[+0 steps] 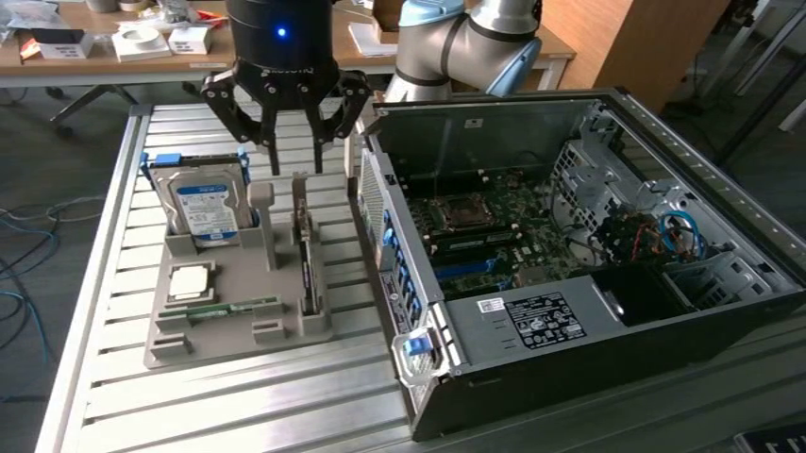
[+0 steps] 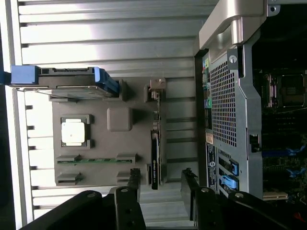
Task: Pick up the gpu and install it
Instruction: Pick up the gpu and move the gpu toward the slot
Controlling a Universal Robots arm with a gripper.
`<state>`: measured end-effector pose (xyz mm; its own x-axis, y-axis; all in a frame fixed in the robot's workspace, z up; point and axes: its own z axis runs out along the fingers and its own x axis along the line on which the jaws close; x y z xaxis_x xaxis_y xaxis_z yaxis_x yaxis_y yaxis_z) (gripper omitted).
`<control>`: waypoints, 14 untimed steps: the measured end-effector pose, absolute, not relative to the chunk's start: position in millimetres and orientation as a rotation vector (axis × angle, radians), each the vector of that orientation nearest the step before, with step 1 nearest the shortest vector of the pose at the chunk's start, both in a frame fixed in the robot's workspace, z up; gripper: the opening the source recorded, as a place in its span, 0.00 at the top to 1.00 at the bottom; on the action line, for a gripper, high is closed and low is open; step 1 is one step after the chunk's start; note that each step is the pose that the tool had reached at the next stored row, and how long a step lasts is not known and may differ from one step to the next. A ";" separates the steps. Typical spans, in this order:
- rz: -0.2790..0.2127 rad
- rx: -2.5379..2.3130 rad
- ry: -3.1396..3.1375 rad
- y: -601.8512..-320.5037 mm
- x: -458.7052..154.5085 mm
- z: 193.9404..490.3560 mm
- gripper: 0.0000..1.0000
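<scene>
Over the far end of the gray holder point(image 1: 240, 335) on the slatted surface point(image 1: 252, 396), the gripper point(image 1: 294, 162) hangs with fingers spread wide, clamping nothing. Gpu point(image 1: 305, 253) stands on edge in its slot along the holder's side nearest the open computer case point(image 1: 567, 316), right under the gripper and in line with the gap between its fingers. Hard drive point(image 1: 202, 203) stands upright in the holder toward the exterior view's left.

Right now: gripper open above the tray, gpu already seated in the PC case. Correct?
No. The gpu isn't in the PC case; it stands on edge in a slot of the grey tray, below the gripper. The exterior view shows it. The gripper is open above the tray, as you said.
</scene>
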<state>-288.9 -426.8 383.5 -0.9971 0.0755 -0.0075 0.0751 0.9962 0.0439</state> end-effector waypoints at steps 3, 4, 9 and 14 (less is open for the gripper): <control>0.071 0.118 3.129 -426.8 -288.9 378.4 0.53; 0.071 0.118 3.129 -426.8 -288.9 376.7 0.53; 0.071 0.118 3.130 -426.8 -289.3 367.5 0.53; 0.070 0.118 3.129 -426.8 -290.7 358.4 0.53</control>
<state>-290.7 -426.8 358.4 -0.9971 0.0755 -0.0074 0.0751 0.9961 0.0453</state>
